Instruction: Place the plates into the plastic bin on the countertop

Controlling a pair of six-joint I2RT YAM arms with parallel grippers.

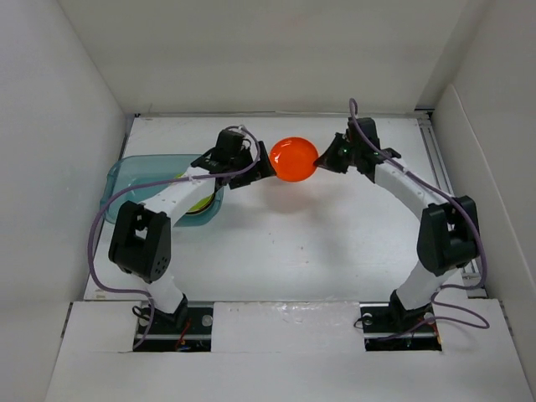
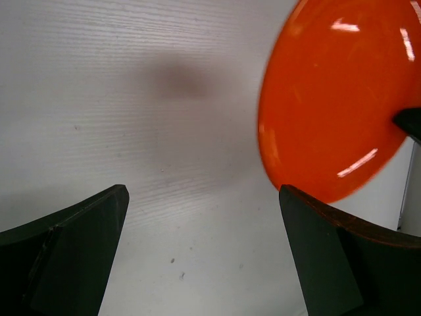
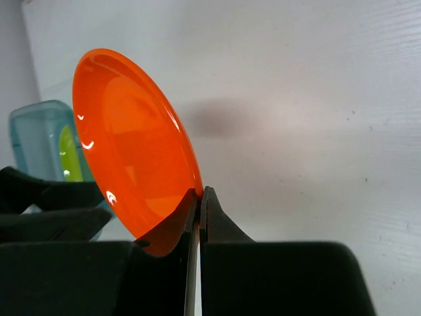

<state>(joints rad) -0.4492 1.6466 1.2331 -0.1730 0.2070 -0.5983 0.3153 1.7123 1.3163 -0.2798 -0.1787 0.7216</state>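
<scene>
Orange plate [image 1: 293,159] is held above the bench [image 1: 293,251], near the middle of the far edge, its rim pinched by the right gripper [image 3: 199,197]. The left gripper [image 2: 204,194] is spread wide, one finger beside the plate. Bin [image 1: 126,172] sits at the left edge. Risk: the rim hold is thin, so the plate may drop if the right gripper releases before the left closes.

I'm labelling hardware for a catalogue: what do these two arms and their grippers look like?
The left arm and the right arm share white tubular links joined by boxy black joint housings. A thin lavender-grey cable loops along each. The left gripper and right gripper have matte black, flat wedge-shaped fingers. No markings show.
</scene>
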